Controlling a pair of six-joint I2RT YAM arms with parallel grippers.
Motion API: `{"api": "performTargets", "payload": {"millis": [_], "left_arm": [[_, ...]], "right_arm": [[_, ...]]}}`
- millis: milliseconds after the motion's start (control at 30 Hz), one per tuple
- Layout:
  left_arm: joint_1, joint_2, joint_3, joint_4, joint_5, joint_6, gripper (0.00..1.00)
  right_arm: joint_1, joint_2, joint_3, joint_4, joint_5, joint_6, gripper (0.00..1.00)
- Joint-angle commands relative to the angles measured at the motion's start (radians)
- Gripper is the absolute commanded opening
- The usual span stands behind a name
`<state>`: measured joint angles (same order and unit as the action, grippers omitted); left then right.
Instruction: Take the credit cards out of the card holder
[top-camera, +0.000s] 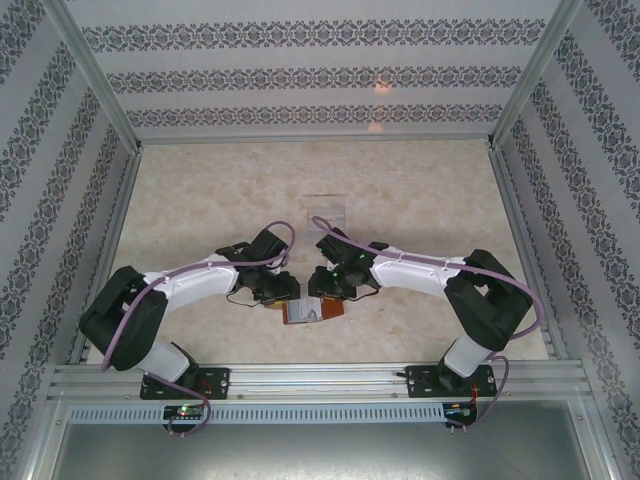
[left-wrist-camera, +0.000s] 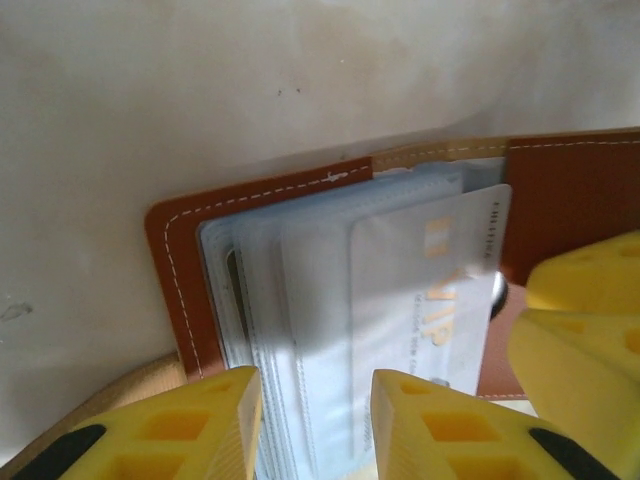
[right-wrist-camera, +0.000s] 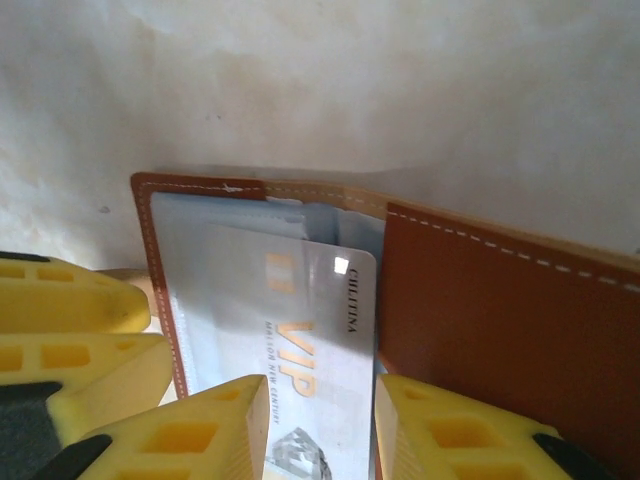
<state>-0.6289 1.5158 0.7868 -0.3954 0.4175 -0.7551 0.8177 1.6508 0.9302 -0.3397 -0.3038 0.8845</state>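
Note:
The card holder (top-camera: 312, 312) lies open on the table near the front, brown leather with grey-blue pockets (left-wrist-camera: 290, 300). A pale credit card (right-wrist-camera: 320, 300) printed "VIP" sticks partway out of a pocket toward the wallet's middle, and it is in the left wrist view too (left-wrist-camera: 440, 270). My left gripper (left-wrist-camera: 317, 390) is open, its yellow fingers straddling the pockets on the wallet's left half. My right gripper (right-wrist-camera: 320, 395) is open over the protruding card, whose face shows between the fingers. Both grippers meet over the wallet (top-camera: 283, 292) (top-camera: 325, 285). The brown right flap (right-wrist-camera: 480, 300) sits beside the right finger.
A clear plastic box (top-camera: 327, 211) stands on the marble-patterned tabletop (top-camera: 200, 200) behind the grippers. Patterned walls and aluminium posts close in the table on three sides. The two grippers' fingers (left-wrist-camera: 585, 330) sit very close together.

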Motion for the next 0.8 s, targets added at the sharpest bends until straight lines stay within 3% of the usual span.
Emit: {"api": "performTargets", "payload": {"millis": [0,200,767], "left_arm": [[-0.021,0.040,0.039,-0.091,-0.085,0.050,0.34],[-0.023,0.082,0.034,-0.150,-0.155,0.099,0.33],[-0.023,0.121,0.016,-0.132,-0.137,0.108,0.28]], "right_arm": [[-0.014,-0.012,-0.026,0.004,-0.001,-0.002,0.34],[-0.023,-0.013,-0.057,0.059,-0.038,0.014,0.34],[-0.038,0.027,-0.125,0.217,-0.125,0.046,0.27]]}}
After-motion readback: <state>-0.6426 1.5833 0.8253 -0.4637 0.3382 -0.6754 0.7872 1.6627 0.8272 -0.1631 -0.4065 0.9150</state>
